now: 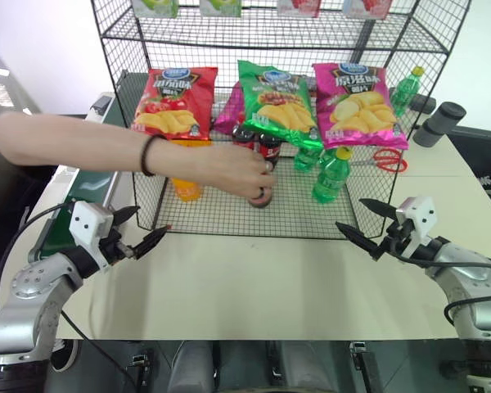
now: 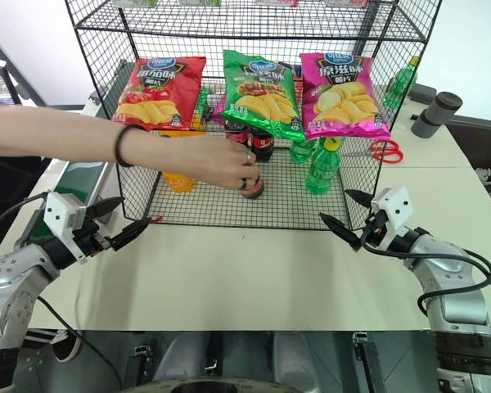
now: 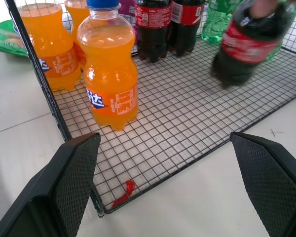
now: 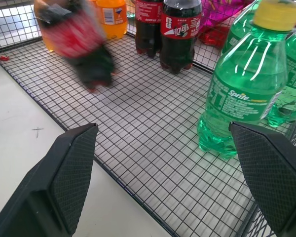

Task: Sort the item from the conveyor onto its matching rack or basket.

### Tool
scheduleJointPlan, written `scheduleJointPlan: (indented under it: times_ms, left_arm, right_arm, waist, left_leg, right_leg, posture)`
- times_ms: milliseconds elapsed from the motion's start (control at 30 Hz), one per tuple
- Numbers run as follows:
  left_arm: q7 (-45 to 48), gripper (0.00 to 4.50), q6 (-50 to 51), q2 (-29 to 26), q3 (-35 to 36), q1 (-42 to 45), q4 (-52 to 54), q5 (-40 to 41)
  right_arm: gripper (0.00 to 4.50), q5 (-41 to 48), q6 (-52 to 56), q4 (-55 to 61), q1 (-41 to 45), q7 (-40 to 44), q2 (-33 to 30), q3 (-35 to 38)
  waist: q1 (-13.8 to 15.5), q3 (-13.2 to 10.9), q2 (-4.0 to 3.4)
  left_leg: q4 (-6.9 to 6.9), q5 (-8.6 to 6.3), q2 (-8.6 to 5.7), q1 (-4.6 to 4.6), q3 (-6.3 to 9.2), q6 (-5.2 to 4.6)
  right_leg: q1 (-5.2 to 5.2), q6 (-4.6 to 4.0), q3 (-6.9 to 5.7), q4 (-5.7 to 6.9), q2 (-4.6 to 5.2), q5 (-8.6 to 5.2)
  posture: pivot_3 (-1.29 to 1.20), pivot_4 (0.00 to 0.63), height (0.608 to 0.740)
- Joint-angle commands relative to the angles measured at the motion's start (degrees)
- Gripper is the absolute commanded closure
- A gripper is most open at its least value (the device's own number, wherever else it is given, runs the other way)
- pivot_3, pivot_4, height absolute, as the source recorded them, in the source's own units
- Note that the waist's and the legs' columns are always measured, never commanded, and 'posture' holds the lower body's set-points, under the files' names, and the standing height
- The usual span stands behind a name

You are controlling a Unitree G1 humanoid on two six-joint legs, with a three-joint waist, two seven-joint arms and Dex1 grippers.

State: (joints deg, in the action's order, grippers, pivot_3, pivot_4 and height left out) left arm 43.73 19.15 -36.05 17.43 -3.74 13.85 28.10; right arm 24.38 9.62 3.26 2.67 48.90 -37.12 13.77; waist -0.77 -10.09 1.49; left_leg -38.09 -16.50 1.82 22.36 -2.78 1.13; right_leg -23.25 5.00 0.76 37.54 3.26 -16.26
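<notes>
Left eye view: we see a person's hand [image 1: 244, 172] reaching into the rack [image 1: 254, 214], closed over a cola bottle [image 1: 261, 196] held tilted above the grid floor.
Hidden: the hand covers most of that bottle; its cap cannot be made out (in both wrist views it is only a dark-and-red smear).
Cut off: the conveyor [image 1: 69, 214] shows as a green strip at the left edge, behind our left arm.
Surface: pale and flat, the rack standing on it.
Around: two more cola bottles [image 1: 259, 143] stand at the back, an orange-drink bottle [image 3: 109, 69] to their left, green bottles [image 1: 331, 174] to their right; three crisp bags [image 1: 270, 100] hang above; red scissors [image 1: 386, 160] lie beyond the mesh.
Left gripper [image 1: 147, 237]: spread wide, holding nothing, just before the rack's front edge.
Right gripper [image 1: 362, 221]: likewise spread wide and empty.
</notes>
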Motion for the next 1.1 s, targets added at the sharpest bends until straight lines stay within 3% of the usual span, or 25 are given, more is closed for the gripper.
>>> scheduleJointPlan:
  times_ms: [33,833,1100]
  left_arm:
    - [0.18,0.0,-1.43,-0.27,2.14,0.45,0.48,0.76]
    - [-2.81,0.0,-2.79,2.21,5.98,-2.11,1.16,1.21]
    - [-5.57,0.0,-3.29,3.62,10.26,-1.56,0.27,3.28]
  right_arm:
    - [0.07,0.47,-0.94,2.02,0.66,0.18,0.28,0.37]
    - [0.07,-0.7,-1.58,0.06,4.39,0.85,2.16,-2.64]
    - [0.07,-0.52,0.07,1.48,6.4,-0.9,3.76,-4.47]
  waist:
    - [0.0,0.0,0.0]
    - [-0.04,0.01,-0.01]
    - [0.0,0.01,0.0]
  left_leg:
    - [0.0,0.0,0.0,0.0,0.0,0.0]
    - [-0.01,0.0,0.01,-0.01,0.0,0.0]
    - [-0.01,0.0,0.01,-0.01,0.01,0.0]
  right_leg:
    - [0.0,0.0,0.0,0.0,0.0,0.0]
    - [0.01,0.0,0.0,0.02,-0.01,0.0]
    - [0.01,0.0,0.0,0.02,0.0,0.0]
  posture:
    - [0.0,0.15,0.74]
    - [0.0,0.15,0.74]
    - [0.0,0.15,0.74]
